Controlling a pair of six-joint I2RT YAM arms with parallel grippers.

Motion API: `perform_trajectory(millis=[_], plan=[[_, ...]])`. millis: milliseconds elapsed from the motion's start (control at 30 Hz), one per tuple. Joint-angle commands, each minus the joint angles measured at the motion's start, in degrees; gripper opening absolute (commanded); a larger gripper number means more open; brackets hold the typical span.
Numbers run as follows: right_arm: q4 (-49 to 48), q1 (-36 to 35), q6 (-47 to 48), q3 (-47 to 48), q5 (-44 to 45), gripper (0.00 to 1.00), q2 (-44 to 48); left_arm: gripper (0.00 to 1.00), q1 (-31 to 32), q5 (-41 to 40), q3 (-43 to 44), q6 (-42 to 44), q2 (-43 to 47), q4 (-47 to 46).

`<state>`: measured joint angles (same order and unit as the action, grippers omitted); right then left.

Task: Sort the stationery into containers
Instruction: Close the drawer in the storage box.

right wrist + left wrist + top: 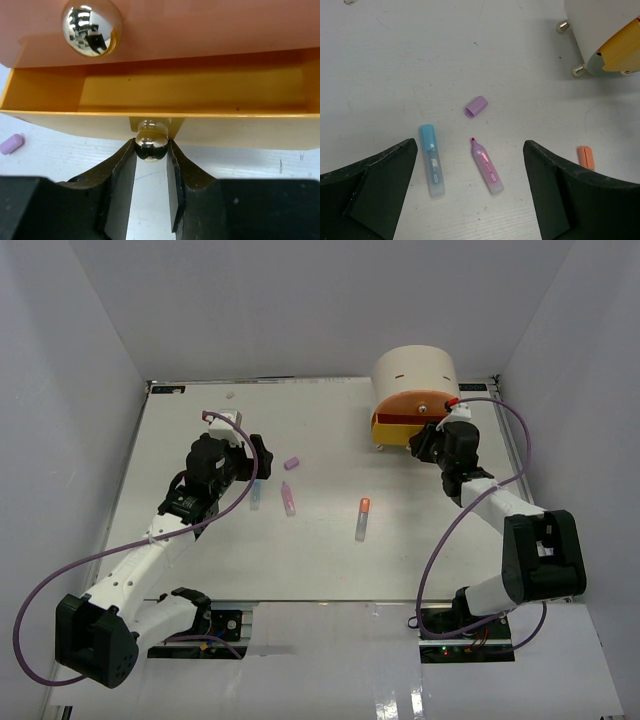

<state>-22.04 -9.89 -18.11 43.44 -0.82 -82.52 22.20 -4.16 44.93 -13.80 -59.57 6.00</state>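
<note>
- White table, bearing everything else.
- Round cream organiser, at the table's far right, raised on small metal feet.
- Peach-orange drawer, uppermost of the 2 drawers in the right wrist view, with 1 shiny round knob on its front.
- Yellow drawer, directly beneath the peach-orange one, pulled out toward the right arm, inside open to view.
- Right gripper, at the yellow drawer's front, jaws drawn in narrow and clamped on the yellow drawer knob, 1 finger touching each side.
- Left gripper, spread fully wide, gripping nothing, hovering above the table's left-middle, over the blue and pink markers.
- Blue marker, capped, lying flat, just beside the pink marker and roughly parallel to it, not touching.
- Pink marker, uncapped, bare tip pointing toward the purple cap.
- Orange-capped marker, lying alone near the table's middle, well apart from the other 2 markers, between the 2 arms.
- Purple cap, loose on its side, near the pink marker's tip but apart from it, well apart from the organiser.
</note>
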Motion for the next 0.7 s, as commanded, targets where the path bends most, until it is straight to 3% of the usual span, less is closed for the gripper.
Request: perform_trajectory(millis=[0, 333, 667], plan=[[-9.33, -0.31, -1.05, 3.05, 0.64, 0.34, -1.23, 0.98, -0.40, -0.32, -0.10, 0.00, 0.33, -0.37], [-13.38, -0.31, -1.93, 4.37, 2.67, 0.57, -4.75, 0.98, -0.40, 0.21, -0.19, 0.09, 0.24, -0.55], [-17.77, -0.57, -2.63, 2.79, 1.44, 0.73, -6.51, 0.98, -0.40, 0.74, -0.28, -0.17, 0.24, -0.64]])
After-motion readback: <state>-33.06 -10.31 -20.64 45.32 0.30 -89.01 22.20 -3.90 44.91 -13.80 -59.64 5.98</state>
